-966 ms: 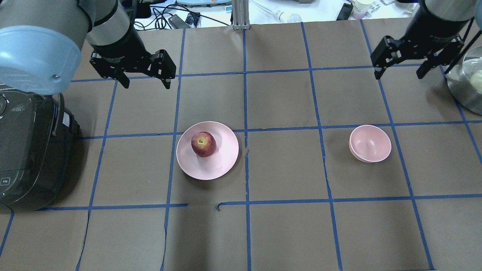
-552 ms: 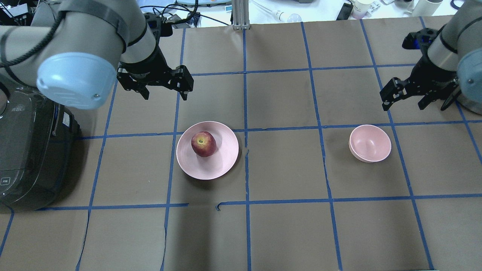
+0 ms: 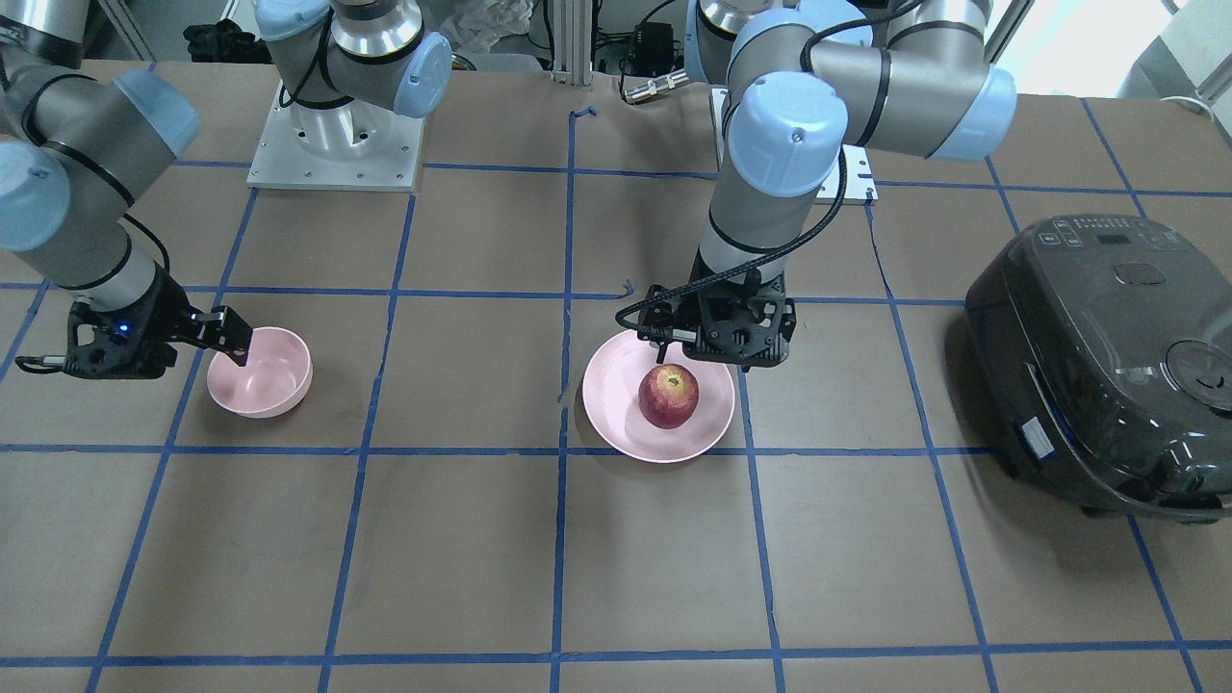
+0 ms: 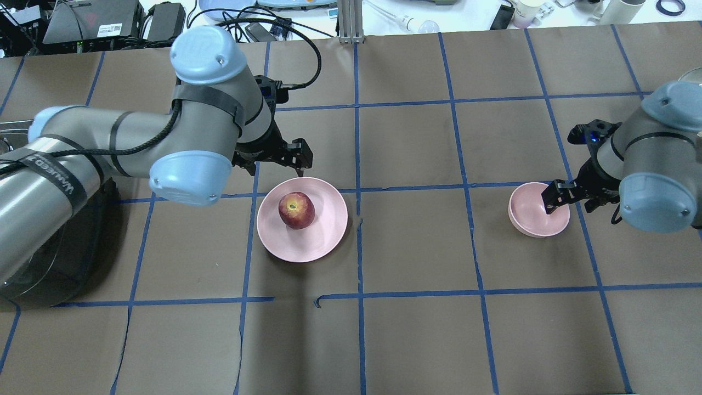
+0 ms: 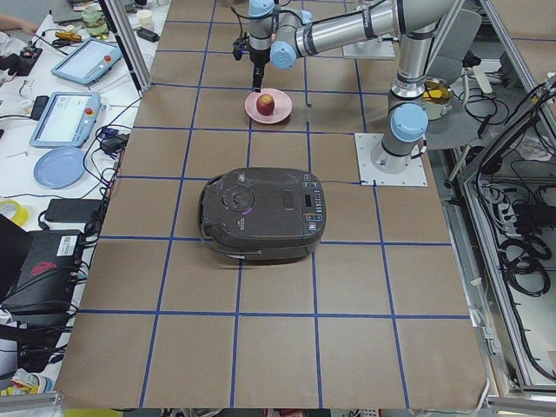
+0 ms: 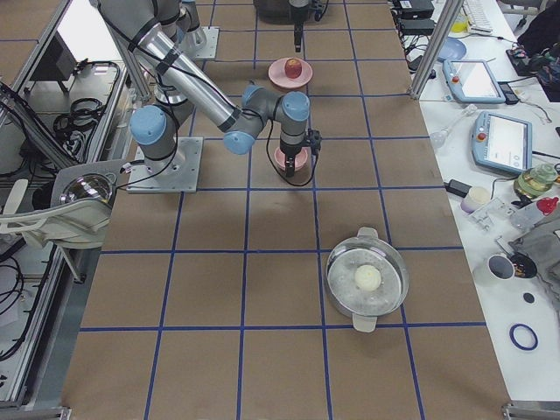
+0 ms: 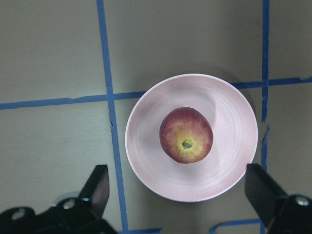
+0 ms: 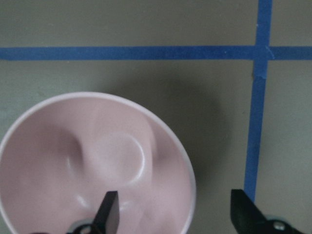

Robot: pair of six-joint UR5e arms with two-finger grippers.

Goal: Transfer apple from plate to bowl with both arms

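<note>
The red apple [image 4: 296, 209] sits on the wide pink plate [image 4: 324, 237], left of the table's centre. My left gripper [image 4: 277, 159] is open and empty, hanging over the plate's far edge. In the left wrist view its fingers [image 7: 100, 187] flank the plate [image 7: 229, 146], with the apple [image 7: 186, 135] between and ahead of them. The small pink bowl [image 4: 529, 211] stands to the right, empty. My right gripper [image 4: 570, 198] is open and straddles the bowl's right rim. In the right wrist view one finger [image 8: 109, 209] is over the bowl's inside [image 8: 73, 161], the other outside.
A dark rice cooker [image 3: 1097, 356] stands at the table's left end, partly under my left arm. A metal pot [image 6: 367, 280] with a pale ball in it stands at the right end. Blue tape lines grid the brown tabletop [image 4: 411, 329].
Both arms swung in and down. The left gripper moved right and nearer, to the plate's far edge. The right gripper dropped to the bowl, one finger now over its inside.
</note>
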